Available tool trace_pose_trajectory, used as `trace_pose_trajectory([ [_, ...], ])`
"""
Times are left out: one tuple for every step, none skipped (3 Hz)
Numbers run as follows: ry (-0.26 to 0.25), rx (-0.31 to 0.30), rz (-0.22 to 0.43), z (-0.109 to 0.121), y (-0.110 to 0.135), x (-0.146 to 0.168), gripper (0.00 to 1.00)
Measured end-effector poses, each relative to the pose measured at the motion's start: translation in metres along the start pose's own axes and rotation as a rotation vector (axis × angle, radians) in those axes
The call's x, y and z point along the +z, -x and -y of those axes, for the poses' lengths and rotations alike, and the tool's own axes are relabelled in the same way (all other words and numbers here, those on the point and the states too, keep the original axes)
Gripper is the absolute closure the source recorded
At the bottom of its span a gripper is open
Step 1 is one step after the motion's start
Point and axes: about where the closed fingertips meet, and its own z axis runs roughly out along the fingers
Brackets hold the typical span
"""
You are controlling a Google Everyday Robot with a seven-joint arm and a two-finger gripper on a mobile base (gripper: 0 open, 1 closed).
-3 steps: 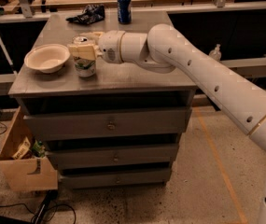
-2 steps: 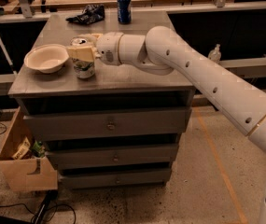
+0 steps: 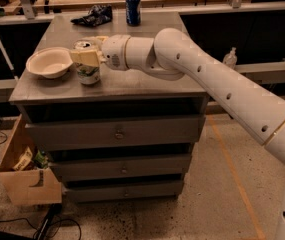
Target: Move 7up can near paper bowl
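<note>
The 7up can (image 3: 87, 72), whitish with green markings and a silver top, stands upright on the grey cabinet top (image 3: 147, 81). It is just right of the cream-white paper bowl (image 3: 49, 62), close to its rim. My gripper (image 3: 85, 57) reaches in from the right and its cream fingers (image 3: 84, 57) are open beside the can's upper part. The white arm runs back to the right edge of the view.
A dark blue can (image 3: 132, 8) stands at the back of the cabinet top, with a dark crumpled bag (image 3: 95, 16) to its left. Drawers lie below. A cardboard box (image 3: 24, 176) sits on the floor at the left.
The can and the gripper stay next to the bowl; no clear movement shows.
</note>
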Motion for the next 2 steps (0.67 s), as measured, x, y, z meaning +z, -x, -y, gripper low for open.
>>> trace_pose_trajectory([
  [0.004, 0.000, 0.000, -0.0019, 0.0003, 0.0022, 0.36],
  [0.009, 0.000, 0.000, -0.0039, 0.0006, 0.0045, 0.12],
])
